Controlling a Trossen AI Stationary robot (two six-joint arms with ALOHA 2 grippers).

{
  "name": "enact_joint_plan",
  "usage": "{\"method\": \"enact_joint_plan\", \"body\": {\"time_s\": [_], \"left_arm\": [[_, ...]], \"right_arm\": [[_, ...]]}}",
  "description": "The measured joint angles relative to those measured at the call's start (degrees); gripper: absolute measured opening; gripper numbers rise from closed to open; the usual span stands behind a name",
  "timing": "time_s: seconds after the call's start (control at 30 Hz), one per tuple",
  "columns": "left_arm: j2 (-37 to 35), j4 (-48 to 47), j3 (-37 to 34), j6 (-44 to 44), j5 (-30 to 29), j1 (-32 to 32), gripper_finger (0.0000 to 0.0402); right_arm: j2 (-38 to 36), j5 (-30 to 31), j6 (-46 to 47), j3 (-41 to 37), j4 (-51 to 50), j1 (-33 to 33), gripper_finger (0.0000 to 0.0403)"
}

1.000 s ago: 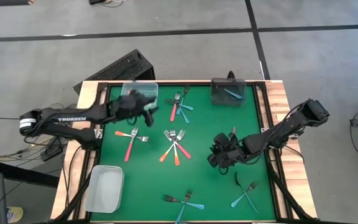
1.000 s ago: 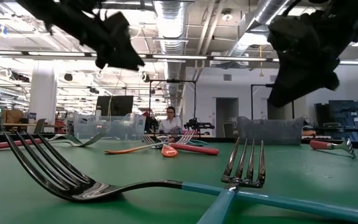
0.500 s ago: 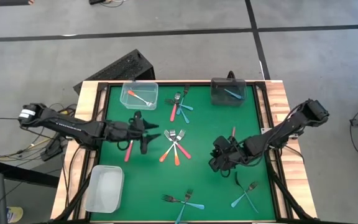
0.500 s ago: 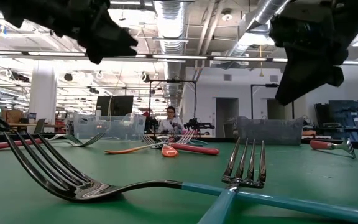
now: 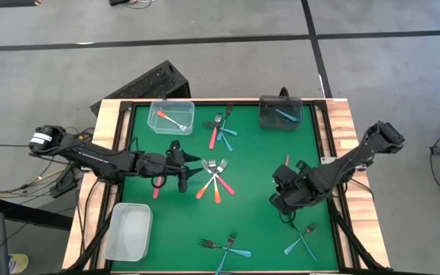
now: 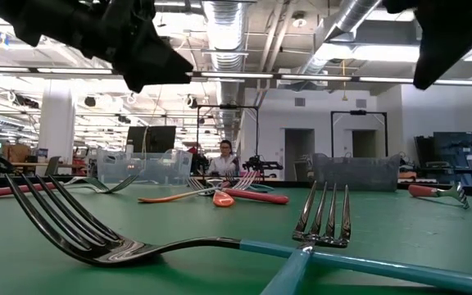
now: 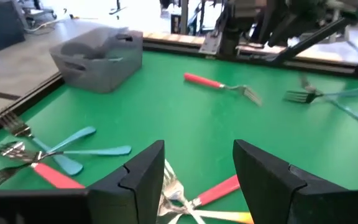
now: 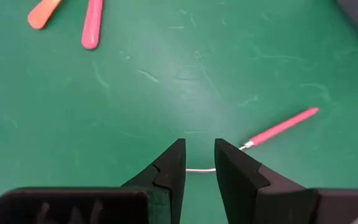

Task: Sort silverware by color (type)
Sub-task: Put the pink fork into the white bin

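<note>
Hovering low over the green tabletop, the left gripper has its fingers partly open, pointing at a fan of orange and red forks just beside it, their tines bunched together and handles splaying away toward the near edge. The right gripper, fingers a narrow gap apart and holding nothing, hangs over a pink-handled fork lying slantwise. Crossed blue forks lie near it. A clear bin and dark bin stand along the far edge.
</note>
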Motion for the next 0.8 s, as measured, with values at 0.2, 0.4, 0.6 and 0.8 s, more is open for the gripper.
{"method": "enact_joint_plan", "body": {"time_s": [0.2, 0.4, 0.6, 0.8], "left_arm": [[0.3, 0.15, 0.02, 1.72, 0.84, -0.67, 0.0177], [0.32, -0.04, 0.02, -0.06, -0.54, -0.64, 0.0178], [0.32, 0.19, 0.02, -2.34, -5.2, -0.54, 0.0178], [0.32, 0.25, 0.02, -2.09, -5.74, -0.54, 0.0178]], "right_arm": [[-0.01, -3.55, -10.0, -2.69, -0.56, 0.69, 0.0111], [0.0, -5.06, 1.75, -7.27, -1.2, -1.84, 0.0111], [0.0, -5.77, 14.17, -14.21, 6.05, -4.99, 0.0111], [0.02, -7.17, 13.69, -19.57, 14.36, -9.21, 0.0111]]}}
